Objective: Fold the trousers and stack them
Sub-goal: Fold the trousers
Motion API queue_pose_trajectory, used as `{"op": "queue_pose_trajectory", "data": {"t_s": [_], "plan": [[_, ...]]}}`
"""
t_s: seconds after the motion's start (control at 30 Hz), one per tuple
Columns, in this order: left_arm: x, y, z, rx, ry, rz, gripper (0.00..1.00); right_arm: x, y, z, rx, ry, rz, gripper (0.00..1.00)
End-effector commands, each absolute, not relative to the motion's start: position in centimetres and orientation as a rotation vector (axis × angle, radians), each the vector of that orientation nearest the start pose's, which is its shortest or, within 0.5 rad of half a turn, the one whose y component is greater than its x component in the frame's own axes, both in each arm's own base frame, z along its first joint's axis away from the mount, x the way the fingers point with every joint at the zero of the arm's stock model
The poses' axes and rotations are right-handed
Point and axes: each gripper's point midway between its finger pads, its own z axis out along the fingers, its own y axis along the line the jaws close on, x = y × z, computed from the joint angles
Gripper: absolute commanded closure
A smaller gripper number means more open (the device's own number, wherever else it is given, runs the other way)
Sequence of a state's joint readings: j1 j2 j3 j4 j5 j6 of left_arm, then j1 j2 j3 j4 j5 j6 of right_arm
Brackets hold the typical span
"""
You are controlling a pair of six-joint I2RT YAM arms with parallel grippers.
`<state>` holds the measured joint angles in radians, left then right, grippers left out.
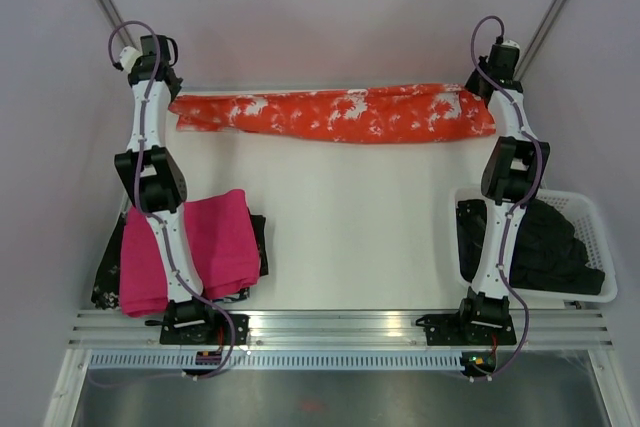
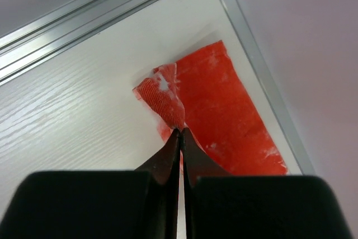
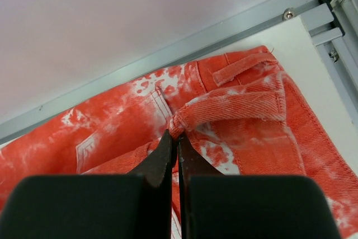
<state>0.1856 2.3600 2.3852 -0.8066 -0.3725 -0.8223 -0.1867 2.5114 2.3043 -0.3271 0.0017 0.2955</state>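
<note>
The orange-red trousers (image 1: 340, 113) with white blotches lie stretched in a long strip along the table's far edge. My left gripper (image 1: 172, 97) is at their left end, shut on a pinch of leg hem (image 2: 165, 100). The plain red inner side of the leg (image 2: 224, 116) lies flat beyond it. At the right end, my right gripper (image 1: 478, 89) is shut on a bunched fold of the waistband (image 3: 235, 107), close to a belt loop (image 3: 238, 68).
A folded magenta-pink cloth (image 1: 220, 242) lies on a dark garment at the near left, under the left arm. A white basket (image 1: 588, 209) with dark clothes (image 1: 550, 247) stands at the near right. Metal rails (image 2: 95, 9) and the enclosure walls border the table.
</note>
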Motion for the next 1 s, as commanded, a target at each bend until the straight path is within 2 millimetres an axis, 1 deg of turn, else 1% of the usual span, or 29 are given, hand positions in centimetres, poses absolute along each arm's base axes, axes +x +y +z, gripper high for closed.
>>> {"op": "queue_pose_trajectory", "data": {"t_s": [0.0, 0.03, 0.1, 0.17, 0.2, 0.23, 0.27, 0.33, 0.4, 0.43, 0.47, 0.5, 0.53, 0.57, 0.63, 0.67, 0.7, 0.73, 0.77, 0.8, 0.83, 0.87, 0.9, 0.93, 0.97], "plan": [[55.4, 17.4, 21.6, -1.346, 1.780, 0.293, 0.98, 68.9, -14.2, 15.2, 0.544, 1.876, 0.012, 1.00], [54.3, 17.4, 22.7, -1.347, 1.774, 0.311, 0.98, 68.8, -14.2, 15.0, 0.545, 1.879, 0.012, 1.00], [53.3, 17.7, 23.0, -1.345, 1.775, 0.365, 0.98, 68.6, -14.3, 15.2, 0.545, 1.876, 0.008, 1.00], [52.8, 18.1, 22.6, -1.349, 1.788, 0.408, 0.98, 68.5, -14.4, 15.3, 0.548, 1.875, -0.001, 1.00], [52.7, 18.2, 22.2, -1.353, 1.796, 0.416, 0.98, 68.4, -14.4, 15.1, 0.550, 1.879, -0.002, 1.00], [52.8, 18.0, 21.0, -1.373, 1.813, 0.422, 0.98, 68.3, -14.5, 15.2, 0.553, 1.878, -0.011, 1.00], [52.8, 17.7, 20.4, -1.397, 1.820, 0.414, 0.98, 68.2, -14.5, 14.9, 0.556, 1.885, -0.013, 1.00], [53.1, 17.2, 19.6, -1.411, 1.839, 0.395, 0.98, 68.1, -14.5, 14.8, 0.550, 1.893, -0.015, 1.00], [53.9, 17.1, 18.6, -1.378, 1.847, 0.408, 0.98, 68.0, -14.4, 14.5, 0.545, 1.901, -0.015, 1.00], [54.2, 17.2, 17.5, -1.354, 1.867, 0.421, 0.98, 68.0, -14.4, 14.4, 0.539, 1.903, -0.019, 1.00], [55.3, 17.5, 16.8, -1.349, 1.846, 0.401, 0.98, 68.0, -14.5, 14.0, 0.541, 1.908, -0.023, 1.00], [55.9, 17.5, 16.4, -1.352, 1.840, 0.392, 0.98, 68.1, -14.5, 13.9, 0.541, 1.909, -0.023, 1.00], [56.9, 17.4, 16.7, -1.344, 1.816, 0.361, 0.98, 68.2, -14.5, 13.9, 0.535, 1.907, -0.025, 1.00], [57.6, 17.5, 15.5, -1.346, 1.818, 0.354, 0.98, 68.3, -14.5, 13.5, 0.531, 1.911, -0.024, 1.00], [59.0, 17.3, 14.8, -1.321, 1.805, 0.321, 0.98, 68.7, -14.3, 13.3, 0.502, 1.901, -0.014, 1.00], [60.1, 17.6, 15.1, -1.320, 1.756, 0.291, 0.98, 68.9, -14.2, 12.7, 0.491, 1.902, -0.004, 1.00], [60.8, 17.7, 14.4, -1.316, 1.743, 0.278, 0.98, 69.2, -13.9, 12.5, 0.483, 1.897, 0.014, 1.00], [61.7, 17.6, 14.2, -1.312, 1.728, 0.246, 0.98, 69.7, -13.9, 13.0, 0.480, 1.866, 0.027, 1.00], [63.1, 17.6, 14.9, -1.300, 1.668, 0.194, 0.98, 70.2, -13.9, 12.9, 0.484, 1.851, 0.037, 1.00], [64.0, 17.5, 14.5, -1.285, 1.658, 0.169, 0.98, 70.6, -13.9, 13.1, 0.487, 1.833, 0.043, 1.00], [64.8, 17.3, 14.6, -1.279, 1.638, 0.133, 0.98, 71.1, -14.0, 13.7, 0.486, 1.802, 0.047, 1.00], [65.5, 17.2, 14.6, -1.275, 1.621, 0.107, 0.98, 71.7, -14.1, 13.9, 0.496, 1.775, 0.061, 1.00], [66.7, 17.1, 14.7, -1.258, 1.587, 0.071, 0.97, 72.0, -14.1, 13.9, 0.498, 1.758, 0.068, 0.99], [67.4, 16.8, 14.8, -1.242, 1.582, 0.036, 0.92, 72.4, -14.1, 14.3, 0.497, 1.737, 0.075, 0.94], [67.9, 16.7, 15.0, -1.230, 1.571, 0.011, 0.81, 72.9, -14.3, 14.5, 0.509, 1.708, 0.090, 0.82]]}}
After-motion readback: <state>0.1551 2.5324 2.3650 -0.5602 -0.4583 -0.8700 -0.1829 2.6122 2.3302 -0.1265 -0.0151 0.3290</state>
